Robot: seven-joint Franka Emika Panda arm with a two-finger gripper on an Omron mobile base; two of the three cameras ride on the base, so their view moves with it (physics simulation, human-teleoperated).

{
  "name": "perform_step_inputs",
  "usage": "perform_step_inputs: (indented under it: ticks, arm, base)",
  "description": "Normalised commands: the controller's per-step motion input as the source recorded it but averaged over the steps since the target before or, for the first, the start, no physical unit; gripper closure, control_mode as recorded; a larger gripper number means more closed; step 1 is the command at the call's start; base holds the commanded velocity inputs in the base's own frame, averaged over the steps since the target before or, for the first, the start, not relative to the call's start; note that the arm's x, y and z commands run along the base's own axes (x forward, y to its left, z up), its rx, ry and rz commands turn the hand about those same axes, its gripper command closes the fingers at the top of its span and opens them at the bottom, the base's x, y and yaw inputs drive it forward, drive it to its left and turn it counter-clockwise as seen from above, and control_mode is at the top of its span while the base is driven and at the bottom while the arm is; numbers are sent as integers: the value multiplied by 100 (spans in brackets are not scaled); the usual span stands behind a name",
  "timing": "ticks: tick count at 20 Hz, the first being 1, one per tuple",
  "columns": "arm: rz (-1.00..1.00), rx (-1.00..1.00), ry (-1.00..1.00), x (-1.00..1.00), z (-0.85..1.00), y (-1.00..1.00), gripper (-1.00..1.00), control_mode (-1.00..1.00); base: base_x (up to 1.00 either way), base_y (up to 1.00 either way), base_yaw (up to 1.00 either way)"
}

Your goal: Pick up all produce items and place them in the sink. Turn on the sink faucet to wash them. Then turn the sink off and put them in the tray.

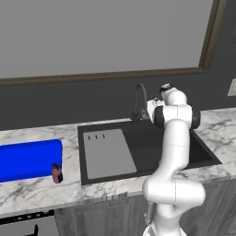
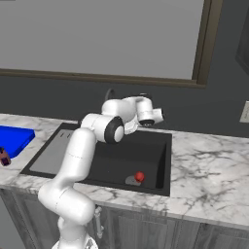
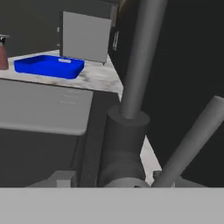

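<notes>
The produce item, a small red ball (image 2: 139, 176), lies on the floor of the black sink (image 2: 160, 146) beside the round grey drain (image 2: 130, 181). The dark gooseneck sink faucet (image 1: 139, 99) stands at the sink's back rim. My gripper (image 1: 149, 109) hangs right next to the faucet's base (image 3: 122, 148). In the hand view its two tips stand well apart at the bottom, open, with nothing held. The faucet's lever (image 3: 192, 138) slants up to the right. The blue tray (image 1: 28, 159) rests on the counter left of the sink.
A small brown-red cylinder (image 1: 56, 174) stands at the tray's near right corner. The grey drainboard (image 1: 108, 152) covers the sink's left part. Marble counter (image 2: 209, 165) runs to the right of the sink. A dark wall rises just behind the faucet.
</notes>
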Motion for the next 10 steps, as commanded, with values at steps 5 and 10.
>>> perform_step_inputs:
  ticks: [5, 10]
  arm:
    - [0, 2, -5, 3, 8, -20, -100, -100]
    - [0, 1, -2, 4, 6, -29, -100, -100]
  base:
    - [0, 0, 0]
    - [0, 0, 0]
